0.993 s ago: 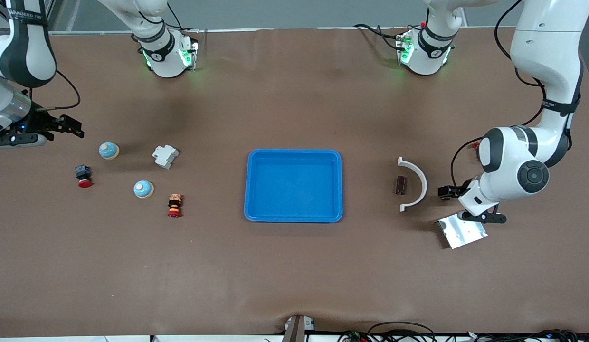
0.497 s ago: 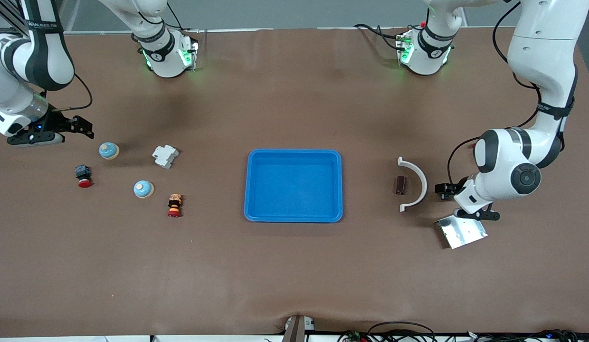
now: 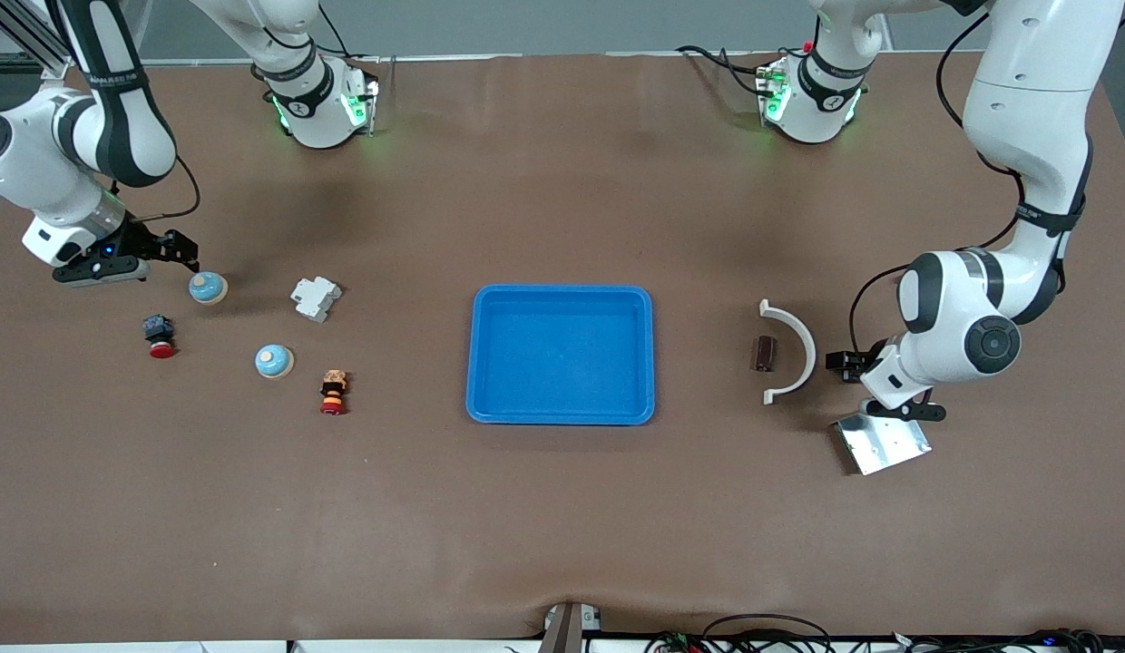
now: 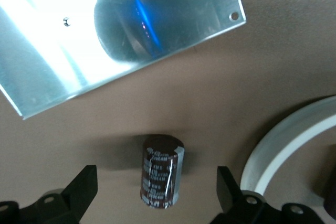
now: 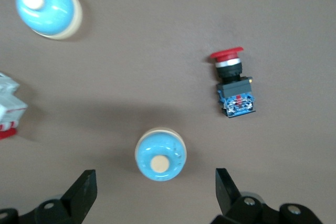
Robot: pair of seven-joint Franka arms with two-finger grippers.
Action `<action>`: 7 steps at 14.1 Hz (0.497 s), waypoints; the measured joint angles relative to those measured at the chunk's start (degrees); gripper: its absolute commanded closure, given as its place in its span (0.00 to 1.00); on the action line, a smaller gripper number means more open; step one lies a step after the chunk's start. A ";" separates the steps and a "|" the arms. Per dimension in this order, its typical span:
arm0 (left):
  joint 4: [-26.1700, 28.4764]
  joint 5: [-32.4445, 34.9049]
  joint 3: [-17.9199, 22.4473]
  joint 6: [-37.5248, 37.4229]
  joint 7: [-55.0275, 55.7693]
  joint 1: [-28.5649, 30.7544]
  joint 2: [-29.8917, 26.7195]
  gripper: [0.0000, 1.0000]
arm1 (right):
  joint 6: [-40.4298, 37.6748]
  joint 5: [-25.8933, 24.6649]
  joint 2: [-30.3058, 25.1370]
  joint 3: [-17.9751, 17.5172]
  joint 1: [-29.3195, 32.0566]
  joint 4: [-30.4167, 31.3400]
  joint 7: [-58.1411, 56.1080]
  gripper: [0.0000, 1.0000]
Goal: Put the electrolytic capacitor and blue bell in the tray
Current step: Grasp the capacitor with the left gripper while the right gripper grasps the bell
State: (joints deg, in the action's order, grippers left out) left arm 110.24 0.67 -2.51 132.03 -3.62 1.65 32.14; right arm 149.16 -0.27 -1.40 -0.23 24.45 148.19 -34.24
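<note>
The blue tray [image 3: 562, 413] lies at the table's middle. My left gripper [image 3: 882, 388] is open, between the white arc and the silver plate. In the left wrist view its fingers [image 4: 156, 184] stand either side of a dark brown capacitor [image 4: 160, 171] lying on the table; my hand hides this one in the front view. A second dark cylinder [image 3: 764, 353] lies inside the arc. My right gripper [image 3: 132, 258] is open beside a blue bell [image 3: 207, 287]; that bell [image 5: 160, 158] shows between its fingers [image 5: 153, 190]. A second bell [image 3: 274, 361] sits nearer the camera.
A white arc [image 3: 791, 349] and a silver plate [image 3: 882, 442] lie at the left arm's end. A white breaker [image 3: 316, 297], a red push-button [image 3: 159, 336] and an orange-and-red button [image 3: 333, 392] lie around the bells.
My right gripper has moved toward the table's middle and come down beside the farther bell. My left gripper has shifted a little toward the white arc. No object has moved.
</note>
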 measured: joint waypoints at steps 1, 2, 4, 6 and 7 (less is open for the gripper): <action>0.02 0.00 0.00 0.23 0.02 0.00 0.24 0.00 | 1.44 0.00 1.11 0.02 0.50 0.21 -0.39 0.00; 0.03 0.00 0.00 0.40 0.04 0.00 0.39 0.00 | 2.67 0.00 2.01 0.04 0.81 0.41 -0.51 0.00; 0.03 0.00 0.00 0.47 0.09 0.00 0.48 0.16 | 5.07 0.00 3.99 0.04 1.47 0.98 -0.63 0.00; 0.03 0.00 0.00 0.56 0.15 0.01 0.48 0.45 | 7.44 0.00 6.19 0.04 1.77 1.70 -0.76 0.00; 0.03 0.00 0.00 0.57 0.16 0.05 0.48 0.59 | 8.10 0.00 7.11 0.03 1.78 1.98 -0.76 0.00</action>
State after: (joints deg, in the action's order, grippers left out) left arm 110.27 0.67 -2.51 132.59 -3.46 1.70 32.61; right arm 157.26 -0.27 5.71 -0.20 26.23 150.16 -35.00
